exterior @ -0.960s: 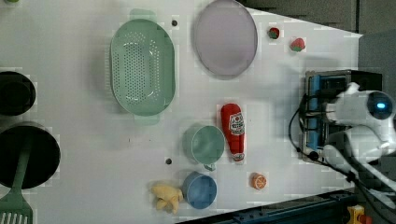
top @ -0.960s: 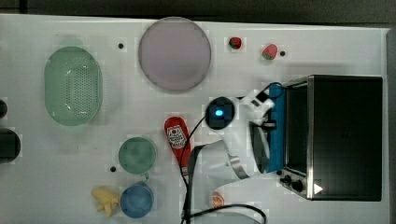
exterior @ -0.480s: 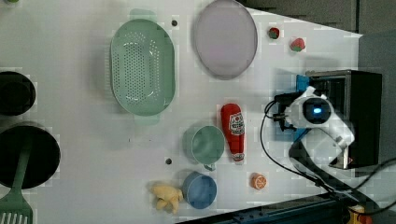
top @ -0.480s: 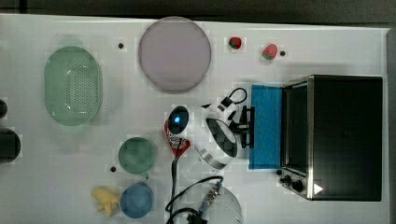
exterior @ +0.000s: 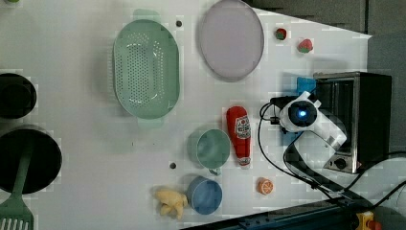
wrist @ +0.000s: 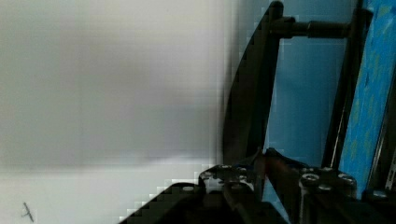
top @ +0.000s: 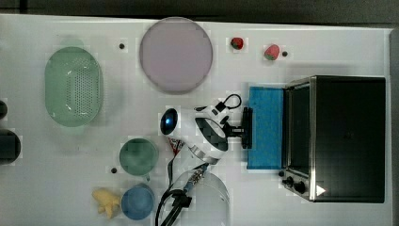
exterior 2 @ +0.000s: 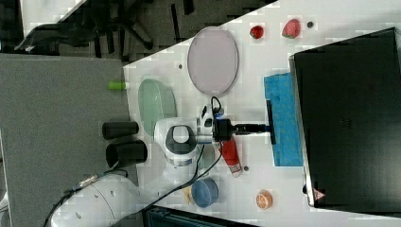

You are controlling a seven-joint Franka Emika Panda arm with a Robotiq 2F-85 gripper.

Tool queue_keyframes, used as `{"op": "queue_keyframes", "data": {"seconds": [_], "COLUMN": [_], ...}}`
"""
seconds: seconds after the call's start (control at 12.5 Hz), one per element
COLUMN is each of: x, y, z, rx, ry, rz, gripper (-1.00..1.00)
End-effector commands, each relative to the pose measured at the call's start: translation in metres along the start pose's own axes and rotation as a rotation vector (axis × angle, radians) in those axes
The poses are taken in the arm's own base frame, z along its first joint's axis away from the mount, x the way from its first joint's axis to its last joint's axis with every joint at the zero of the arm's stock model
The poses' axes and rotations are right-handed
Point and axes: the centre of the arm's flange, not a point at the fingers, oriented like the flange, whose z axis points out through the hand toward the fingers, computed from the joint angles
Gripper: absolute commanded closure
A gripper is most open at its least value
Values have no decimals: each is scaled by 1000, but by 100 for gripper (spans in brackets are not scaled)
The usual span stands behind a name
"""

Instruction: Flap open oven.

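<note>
Colander: a pale green perforated plastic colander (top: 74, 86) lies at the top view's left, well apart from the work.
Plate: a round lilac plate (top: 176, 54) sits at the top view's upper middle, clear of the arm.
Cups: a green mug (top: 138, 157) and a blue cup (top: 137, 201) stand at the top view's lower left, beside the arm's base.
Hand: the hand (top: 240, 129) reaches level toward the top view's right and meets the door's black bar handle (top: 246, 127); its fingers are clamped on the bar.
Oven: the boxy black toaster oven with a silver front frame (top: 346, 137) fills the top view's right; its blue-looking glass door (top: 266, 127) hangs open above the white table (top: 306, 47), which suggests the flap is about done.
Room: bare table lies above and below the door; the arm's body hems in the handle side, near the red ketchup bottle (exterior: 239, 134).
</note>
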Motion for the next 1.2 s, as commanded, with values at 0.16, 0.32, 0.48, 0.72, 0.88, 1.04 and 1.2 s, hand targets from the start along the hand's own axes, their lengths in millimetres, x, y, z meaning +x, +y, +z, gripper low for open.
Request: {"op": "queue_keyframes", "data": {"seconds": [0.16, 0.32, 0.48, 0.72, 0.88, 1.04, 1.2], "x": [52, 71, 76, 60, 40, 16, -7], "y": [20, 54, 92, 156, 207, 257, 293], "z": [-74, -121, -170, -237, -275, -306, -333], "rx": [94, 211, 350, 530, 628, 679, 656], "ry": [149, 150, 133, 54, -44, -149, -217], "rz": [188, 375, 560, 778, 884, 936, 933], "gripper": [65, 65, 65, 65, 65, 65, 65]}}
